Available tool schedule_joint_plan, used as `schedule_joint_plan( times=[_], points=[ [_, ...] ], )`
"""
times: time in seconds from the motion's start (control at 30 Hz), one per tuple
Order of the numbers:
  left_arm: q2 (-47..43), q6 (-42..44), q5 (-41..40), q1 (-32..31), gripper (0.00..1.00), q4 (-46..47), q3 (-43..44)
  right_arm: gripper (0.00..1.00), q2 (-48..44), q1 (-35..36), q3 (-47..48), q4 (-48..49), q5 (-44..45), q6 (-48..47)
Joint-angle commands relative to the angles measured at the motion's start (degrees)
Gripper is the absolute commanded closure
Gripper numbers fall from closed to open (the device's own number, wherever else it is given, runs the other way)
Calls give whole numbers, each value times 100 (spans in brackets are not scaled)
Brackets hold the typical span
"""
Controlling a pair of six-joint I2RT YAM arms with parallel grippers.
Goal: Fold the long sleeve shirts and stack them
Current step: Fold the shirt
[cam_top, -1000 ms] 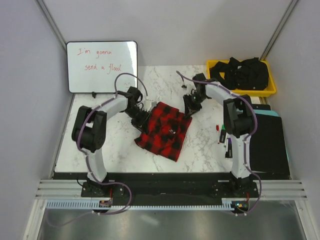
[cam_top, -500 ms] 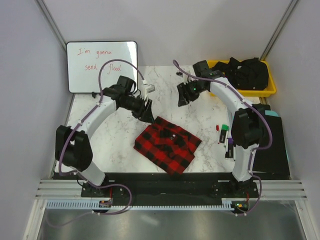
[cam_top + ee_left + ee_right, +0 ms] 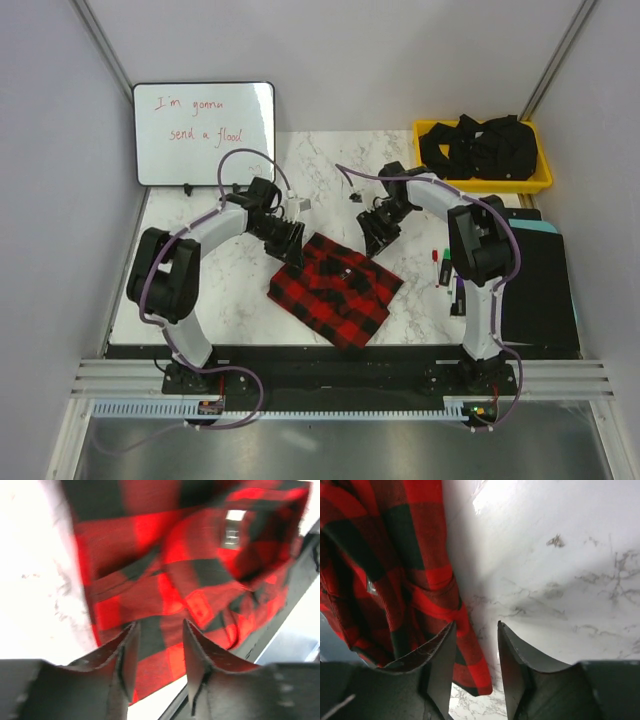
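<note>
From above, the folded red-and-black check flannel shirt (image 3: 337,290) lies mid-table on the marble table (image 3: 200,290), toward its near edge. The left gripper (image 3: 293,248) hangs at the shirt's far-left corner. The right gripper (image 3: 378,238) sits just beyond its far edge.

Left wrist view: the fingers (image 3: 127,652) stand apart with nothing between them, above the shirt.

Right wrist view: the fingers (image 3: 512,655) are spread and empty, one over the shirt's edge, one over bare marble.

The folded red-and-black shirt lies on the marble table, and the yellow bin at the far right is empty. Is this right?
The yellow bin is not empty: a heap of black items fills it, as the top view shows. The folded shirt does lie on the marble table.
</note>
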Motion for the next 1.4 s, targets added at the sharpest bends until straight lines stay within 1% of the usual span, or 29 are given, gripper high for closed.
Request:
schedule_joint_plan(
  times=[0.0, 0.07, 0.13, 0.17, 0.2, 0.23, 0.27, 0.3, 0.33, 0.37, 0.4, 0.43, 0.47, 0.5, 0.53, 0.57, 0.6, 0.63, 0.7, 0.77, 0.87, 1.1, 1.17, 1.2, 1.23, 1.27, 1.3, 1.33, 1.37],
  points=[
    [192, -953, -443, 231, 58, 244, -290, 60, 440, 150, 671, -100, -249, -314],
    [245, -1227, -190, 416, 64, 200, -422, 67, 765, 237, 1091, -109, -118, -323],
    [228, -1507, 13, 565, 65, 200, -519, 70, 995, 308, 1435, -135, -47, -341],
    [149, -1570, 145, 592, 65, 235, -658, 71, 1109, 387, 1811, -126, -30, -341],
    [88, -1596, 372, 601, 65, 305, -747, 73, 1328, 440, 2014, -144, 5, -341],
    [26, -1640, 435, 601, 65, 367, -817, 74, 1452, 492, 2234, -170, 23, -341],
    [-88, -1640, 540, 610, 65, 428, -966, 74, 1557, 597, 2680, -222, 41, -341],
    [-315, -1580, 768, 644, 65, 498, -1002, 76, 1750, 642, 2885, -284, 49, -341],
    [-517, -1509, 761, 714, 64, 595, -1046, 76, 1804, 668, 3061, -363, 67, -350],
    [-737, -1439, 900, 776, 60, 735, -1133, 76, 1848, 677, 3306, -398, 67, -350],
    [-1131, -1299, 971, 837, 55, 910, -1143, 74, 1831, 669, 3369, -425, 58, -350],
    [-1256, -602, 1016, 873, 50, 1008, -1082, 72, 1779, 651, 3414, -503, 50, -402],
    [-1319, -99, 1164, 856, 44, 983, -890, 68, 1604, 608, 3344, -530, 41, -403],
    [-1319, 750, 1113, 856, 41, 930, -749, 66, 1489, 572, 3239, -548, 6, -411],
    [-1241, 1211, 1095, 847, 39, 747, -600, 63, 1375, 546, 3099, -557, -73, -403],
    [-1118, 1694, 1208, 847, 39, 589, -259, 57, 1113, 485, 2767, -557, -143, -403],
    [-969, 2369, 1201, 803, 39, 430, -73, 54, 1006, 458, 2598, -531, -187, -420],
    [-620, 2611, 1227, 786, 39, 168, 277, 52, 952, 466, 2466, -504, -223, -420],
    [-328, 3016, 1253, 733, 41, 16, 526, 51, 1039, 475, 2447, -469, -389, -307],
    [-19, 3027, 1262, 724, 41, 7, 755, 51, 1415, 484, 2832, -469, -599, -122],
    [175, 3018, 1166, 724, 43, 7, 791, 51, 1908, 537, 3334, -513, -942, 89],
    [-211, 2763, 990, 776, 43, 367, 343, 52, 2542, 914, 3818, -373, -848, 309],
    [-369, 2606, 1007, 803, 43, 428, 167, 60, 2744, 1020, 4019, -329, -890, 353],
    [-396, 2535, 1016, 829, 43, 446, 132, 68, 2806, 1055, 4134, -328, -1013, 301],
    [-431, 2482, 1033, 855, 43, 455, 62, 84, 2876, 1142, 4396, -311, -1049, 283],
    [-458, 2368, 1051, 882, 43, 455, 35, 91, 2877, 1187, 4520, -233, -1066, 283],
    [-510, 2333, 1095, 943, 43, 464, 0, 97, 2851, 1205, 4635, -162, -1101, 257],
    [-537, 2315, 1121, 961, 44, 481, -88, 100, 2668, 1240, 4644, -22, -1276, 274],
    [-572, 2367, 1122, 970, 44, 499, -149, 100, 2509, 1257, 4540, 171, -1304, 274]
  ],
)
